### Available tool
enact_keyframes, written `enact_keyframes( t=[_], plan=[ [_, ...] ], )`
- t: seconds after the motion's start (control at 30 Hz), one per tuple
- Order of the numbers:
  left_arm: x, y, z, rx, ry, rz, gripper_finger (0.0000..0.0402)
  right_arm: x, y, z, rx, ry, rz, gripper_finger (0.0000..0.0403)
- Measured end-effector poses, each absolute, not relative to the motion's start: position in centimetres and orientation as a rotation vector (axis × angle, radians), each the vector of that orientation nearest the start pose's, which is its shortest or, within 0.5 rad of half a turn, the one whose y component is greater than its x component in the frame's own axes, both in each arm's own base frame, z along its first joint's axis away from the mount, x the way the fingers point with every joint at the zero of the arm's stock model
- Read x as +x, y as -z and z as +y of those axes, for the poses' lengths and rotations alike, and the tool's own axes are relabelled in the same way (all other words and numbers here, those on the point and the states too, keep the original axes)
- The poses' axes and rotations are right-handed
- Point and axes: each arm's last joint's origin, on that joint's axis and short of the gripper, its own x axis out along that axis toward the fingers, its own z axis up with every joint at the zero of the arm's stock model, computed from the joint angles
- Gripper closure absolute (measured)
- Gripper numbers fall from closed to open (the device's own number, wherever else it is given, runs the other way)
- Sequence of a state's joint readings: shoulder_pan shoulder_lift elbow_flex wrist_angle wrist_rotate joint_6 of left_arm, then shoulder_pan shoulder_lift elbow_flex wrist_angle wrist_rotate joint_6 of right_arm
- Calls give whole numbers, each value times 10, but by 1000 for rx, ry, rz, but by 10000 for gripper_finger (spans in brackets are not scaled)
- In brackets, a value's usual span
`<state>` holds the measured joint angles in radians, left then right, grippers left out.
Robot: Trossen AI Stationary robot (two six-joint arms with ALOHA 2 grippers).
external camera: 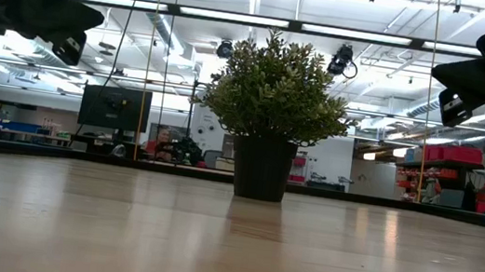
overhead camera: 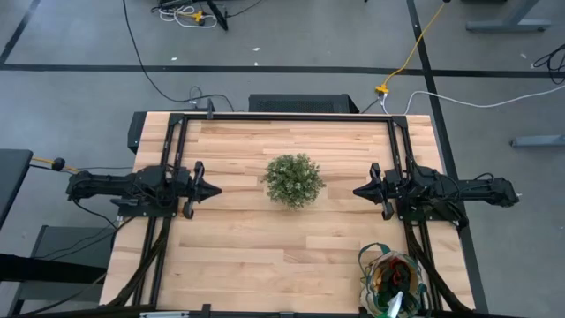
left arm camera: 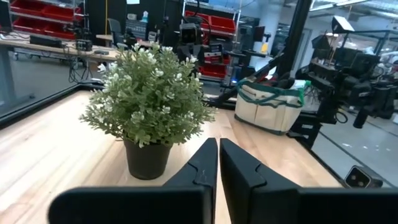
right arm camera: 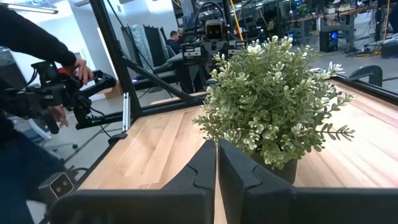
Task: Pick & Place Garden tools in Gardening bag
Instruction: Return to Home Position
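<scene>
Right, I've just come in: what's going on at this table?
Nothing is being handled. The left gripper and right gripper hang shut and empty above opposite sides of the table, both pointing at the plant in the middle. The bag stands at a corner on the right arm's side, with tools inside.

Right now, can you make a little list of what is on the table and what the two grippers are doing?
Plant: upright in its dark pot, middle of the table.
Bag: at a table corner on the right arm's side, tools inside.
Left gripper: shut, holding nothing, left of the plant.
Right gripper: shut, holding nothing, right of the plant.
</scene>
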<state>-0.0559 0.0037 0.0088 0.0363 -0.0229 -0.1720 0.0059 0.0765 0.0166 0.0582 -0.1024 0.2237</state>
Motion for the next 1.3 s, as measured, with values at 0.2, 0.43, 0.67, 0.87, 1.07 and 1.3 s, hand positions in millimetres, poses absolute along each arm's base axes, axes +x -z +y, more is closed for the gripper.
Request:
enact_keyframes(
  t=[0.2,0.43,0.67,0.87,1.07,1.3],
  plan=[
    [97,-170,-5,-173,37,-40,371,101,-169,4,224,-108,14,385],
    [97,-170,-5,-174,38,-43,370,101,-169,4,223,-108,14,385],
    [97,-170,-5,-174,38,-44,369,101,-169,4,224,-108,14,385],
    [97,-170,-5,-173,38,-44,369,101,-169,4,224,-108,14,385],
    [97,-170,-5,-174,38,-46,369,101,-169,4,224,-108,14,385],
    [97,-170,-5,-173,38,-46,369,101,-169,4,224,-108,14,385]
  ],
)
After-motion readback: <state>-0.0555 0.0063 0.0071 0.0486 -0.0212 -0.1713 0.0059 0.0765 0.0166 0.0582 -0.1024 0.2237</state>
